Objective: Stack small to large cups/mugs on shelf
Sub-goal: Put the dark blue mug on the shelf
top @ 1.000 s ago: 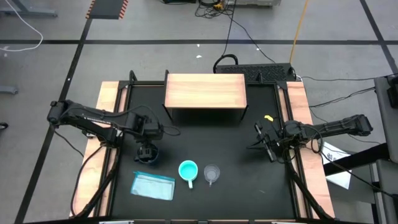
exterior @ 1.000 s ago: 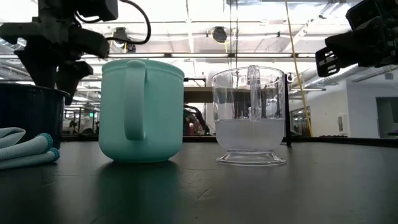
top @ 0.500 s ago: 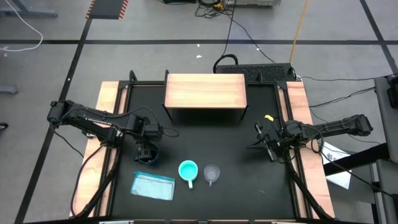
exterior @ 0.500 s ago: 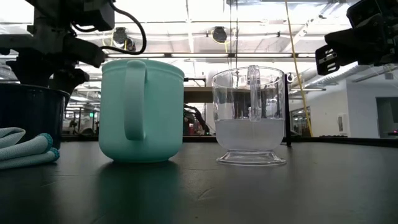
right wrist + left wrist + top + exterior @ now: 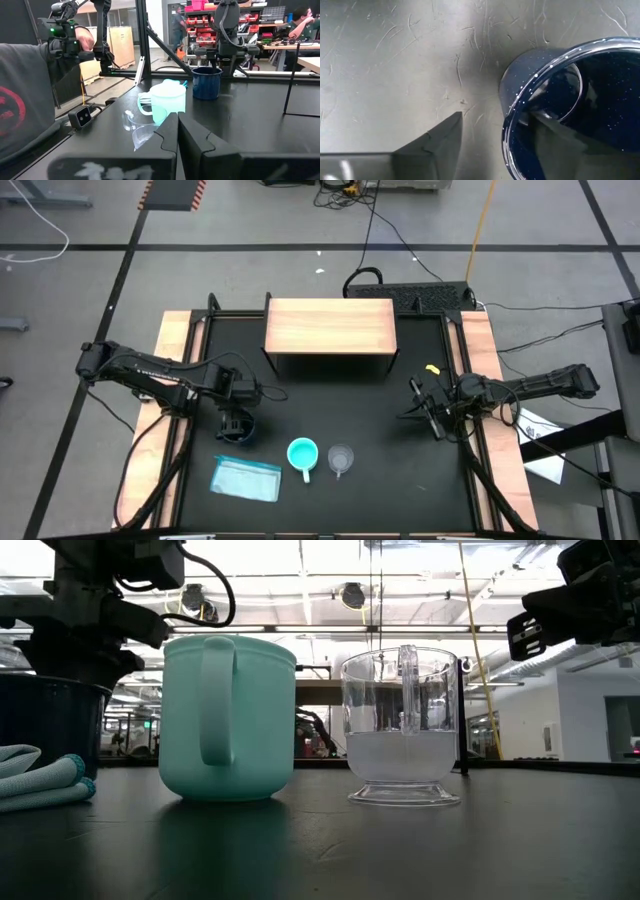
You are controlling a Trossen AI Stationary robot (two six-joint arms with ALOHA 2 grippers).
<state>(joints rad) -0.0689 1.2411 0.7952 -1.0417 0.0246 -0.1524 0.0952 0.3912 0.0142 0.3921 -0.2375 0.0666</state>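
Observation:
The dark navy mug (image 5: 238, 427) stands upright on the black table at the left, and also shows in the low view (image 5: 45, 725). My left gripper (image 5: 235, 418) is open above it, pointing down. One finger (image 5: 555, 131) is inside the mug and the other (image 5: 437, 142) stands outside its wall. The turquoise mug (image 5: 302, 452) and the clear cup (image 5: 341, 459) stand side by side near the front middle. The wooden shelf (image 5: 330, 327) stands at the back. My right gripper (image 5: 432, 412) is shut and empty at the table's right side. My left gripper straddles the navy mug's wall below the rim (image 5: 512, 115) from above, one finger inside and one outside. The outer finger stands apart from the wall. Whether the inner finger touches the wall I cannot tell. The mug stands on the table.
A folded light-blue cloth (image 5: 246, 478) lies near the front left, close to the navy mug. Light wooden strips (image 5: 172, 380) run along the table's sides. A person's grey sleeve (image 5: 25, 100) shows beyond the table in the right wrist view.
My left gripper has gone down over the navy mug, its fingers now lower at the mug's rim. The mug has stayed where it was.

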